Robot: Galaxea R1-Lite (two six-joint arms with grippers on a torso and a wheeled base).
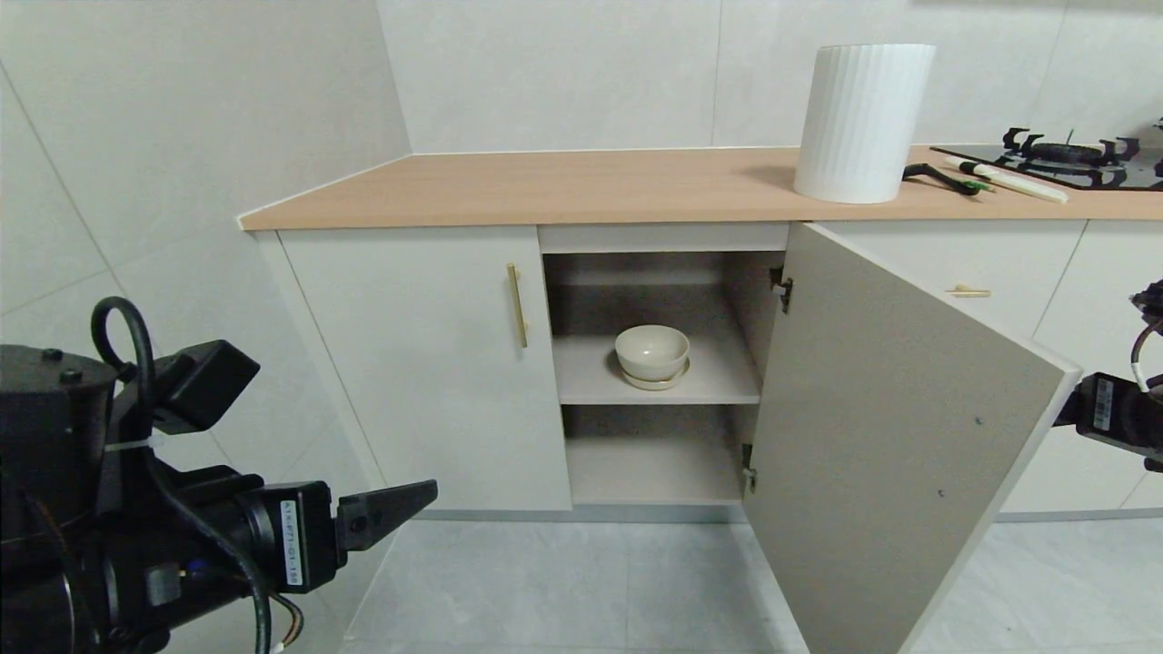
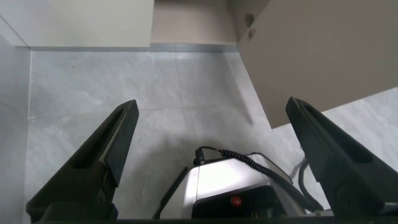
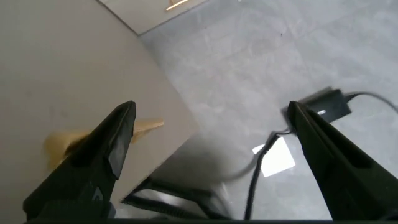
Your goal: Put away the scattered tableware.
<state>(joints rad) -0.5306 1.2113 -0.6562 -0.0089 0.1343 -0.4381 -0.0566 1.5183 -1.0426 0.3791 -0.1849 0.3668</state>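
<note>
**Bowl shelved, door wide open: closing it looks like my next job**

The bowl (image 1: 651, 351) sits on a plate (image 1: 636, 384) on the middle shelf (image 1: 718, 372) of the cabinet, at the centre of the head view. My left gripper (image 2: 211, 106) hangs low at the lower left of that view, fingers spread wide and holding nothing. My right gripper (image 3: 210, 109) is just as wide and just as empty. It sits behind the cabinet door (image 1: 890, 427), which swings out toward the lower right. In the right wrist view the door's gold handle (image 3: 146, 129) lies just beside one finger. I cannot tell whether they touch.

I judge the step in hand to be shutting that door. To do it well, I would press on the outer face near the handle, away from the hinges, and follow the door's arc rather than shove it straight. The left arm should stay out of its path.

Some long utensils (image 1: 1008, 180) lie on the counter (image 1: 591, 186) at the upper right, beside a white ribbed container (image 1: 863, 123). They may need putting away too.

A white label (image 1: 291, 542) on my left wrist carries print too small to read.
</note>
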